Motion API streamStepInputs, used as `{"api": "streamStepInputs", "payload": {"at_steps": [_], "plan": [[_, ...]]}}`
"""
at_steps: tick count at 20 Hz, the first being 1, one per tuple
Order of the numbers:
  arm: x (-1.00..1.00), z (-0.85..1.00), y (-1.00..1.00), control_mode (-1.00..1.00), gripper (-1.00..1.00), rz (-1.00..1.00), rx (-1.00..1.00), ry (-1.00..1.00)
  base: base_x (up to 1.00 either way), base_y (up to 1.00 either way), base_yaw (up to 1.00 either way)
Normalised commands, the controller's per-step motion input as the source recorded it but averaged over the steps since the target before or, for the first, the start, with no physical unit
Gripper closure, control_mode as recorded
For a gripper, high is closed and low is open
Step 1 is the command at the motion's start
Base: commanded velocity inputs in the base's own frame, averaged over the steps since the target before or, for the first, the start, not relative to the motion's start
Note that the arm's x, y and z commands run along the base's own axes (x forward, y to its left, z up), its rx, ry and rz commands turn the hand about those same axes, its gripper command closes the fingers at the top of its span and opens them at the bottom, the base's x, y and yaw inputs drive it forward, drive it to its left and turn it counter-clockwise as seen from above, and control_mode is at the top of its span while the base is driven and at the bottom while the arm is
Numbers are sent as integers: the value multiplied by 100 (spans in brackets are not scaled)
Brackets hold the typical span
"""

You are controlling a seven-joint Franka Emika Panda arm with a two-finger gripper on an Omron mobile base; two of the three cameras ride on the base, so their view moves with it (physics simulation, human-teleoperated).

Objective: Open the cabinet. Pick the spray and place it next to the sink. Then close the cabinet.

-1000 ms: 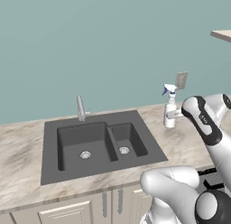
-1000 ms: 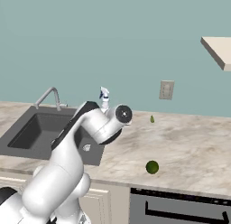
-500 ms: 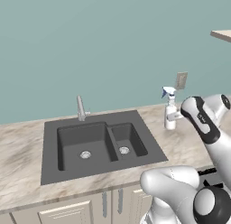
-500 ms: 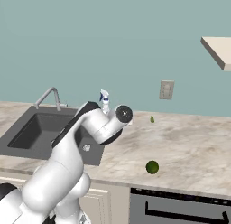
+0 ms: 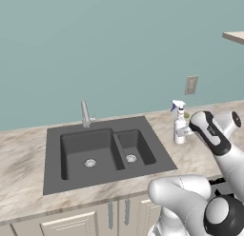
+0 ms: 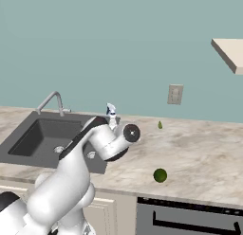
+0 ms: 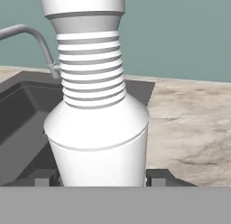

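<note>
Left base view: spray held upright above the table, just right of the sink.

Going left to right, the dark sink (image 5: 105,152) with its silver faucet (image 5: 85,114) sat in the marble table (image 5: 21,163); the spray (image 5: 179,122) was held just beside its right rim, near the wall outlet (image 5: 191,85). In the hand view the jaws (image 7: 100,177) sat one on each side of the bottle's base, pinching the spray (image 7: 97,123). In the right base view a lime (image 6: 160,175) lay further right, well apart.
</note>
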Motion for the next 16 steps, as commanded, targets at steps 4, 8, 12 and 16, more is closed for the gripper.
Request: {"api": "streamStepInputs", "payload": {"at_steps": [4, 8, 12, 16], "plan": [[0, -27, -9, -100, 100, 0, -3, -2, 0, 0, 0], [0, -12, -7, -100, 100, 0, -6, 0, 0, 0, 0], [5, -6, -3, -100, 100, 0, -5, 0, 0, 0, 0], [29, -4, -1, -100, 100, 0, -1, 0, 0, 0, 0]]}}
